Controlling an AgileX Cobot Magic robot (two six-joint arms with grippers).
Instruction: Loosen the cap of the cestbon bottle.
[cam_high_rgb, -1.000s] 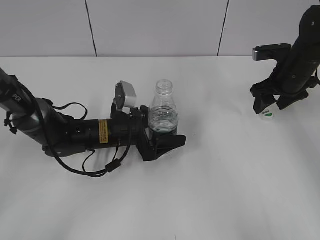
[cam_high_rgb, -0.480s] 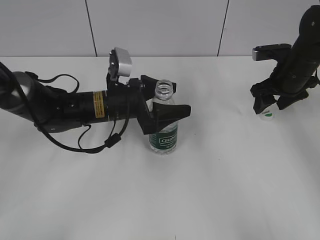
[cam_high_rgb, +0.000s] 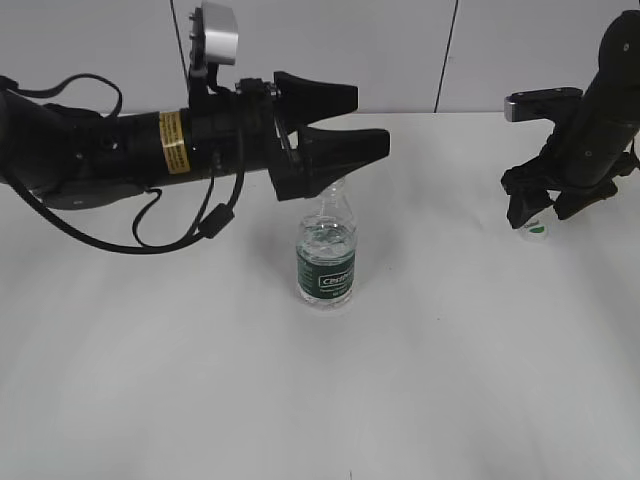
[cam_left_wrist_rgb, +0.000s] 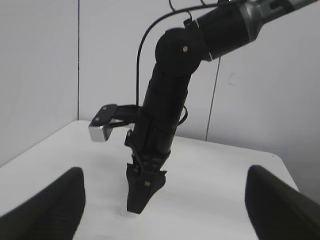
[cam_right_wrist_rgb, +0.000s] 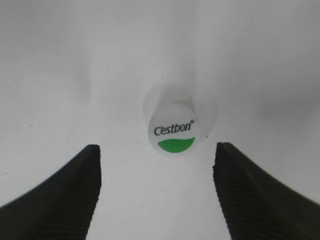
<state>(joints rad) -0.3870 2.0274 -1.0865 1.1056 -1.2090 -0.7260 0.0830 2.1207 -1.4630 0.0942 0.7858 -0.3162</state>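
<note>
My left gripper (cam_high_rgb: 345, 125) is raised above the white table (cam_high_rgb: 200, 380) with its two black fingers spread wide apart and nothing between them; in the exterior view it sits at about 12 o'clock from the cestbon bottle (cam_high_rgb: 327, 255), clear of the bottle's neck. The left wrist view confirms this: both finger pads (cam_left_wrist_rgb: 47, 207) show only at the lower corners of the frame, far apart, with open air and the far arm between them. The cestbon bottle stands upright on the table near the centre, uncapped, its open mouth partly hidden behind my lower left finger, its dark green label band facing the camera. The cap (cam_right_wrist_rgb: 175, 131) is off the bottle and rests on the table well away, at roughly 3 o'clock from the bottle in the exterior view, where only a small white and green part of it (cam_high_rgb: 536, 227) shows under my right gripper (cam_high_rgb: 540, 205). In the right wrist view the cap lies top up, white with a green segment along its near edge and dark lettering, and my right gripper (cam_right_wrist_rgb: 157, 192) has its fingers (cam_right_wrist_rgb: 65, 190) spread to either side of it, at 7 and 5 o'clock from the cap, neither one touching it.
</note>
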